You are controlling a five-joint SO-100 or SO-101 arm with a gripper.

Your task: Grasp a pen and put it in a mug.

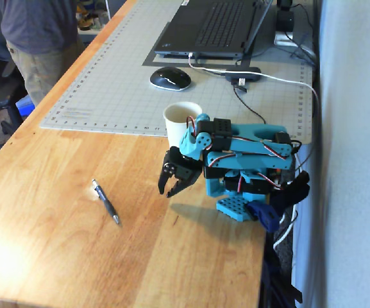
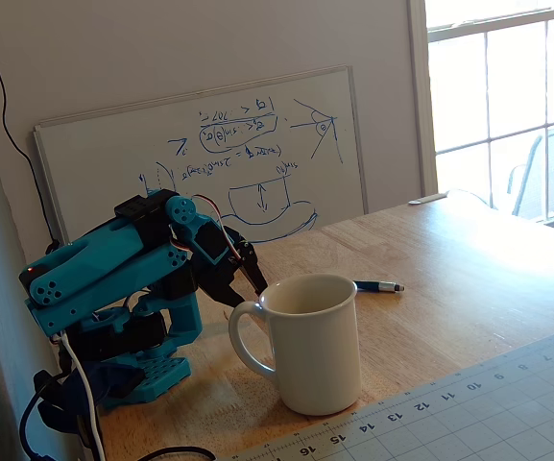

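The dark pen (image 1: 106, 201) lies flat on the wooden table, left of the arm in one fixed view; in the other fixed view the pen (image 2: 377, 285) shows beyond the mug. The white mug (image 1: 179, 117) stands upright at the mat's near edge, partly hidden by the folded blue arm. From the other side the mug (image 2: 315, 346) is in front with its handle to the left. My gripper (image 1: 167, 192) points down at the table between mug and pen, a hand's width from the pen. It looks shut and empty. The mug partly hides the gripper (image 2: 245, 284).
A grey cutting mat (image 1: 120, 83) carries a laptop (image 1: 213, 25), a mouse (image 1: 170, 78) and cables. A person (image 1: 37, 38) stands at the table's far left corner. A whiteboard (image 2: 209, 154) leans on the wall behind the arm. The arm's base (image 1: 236, 206) sits by the table edge.
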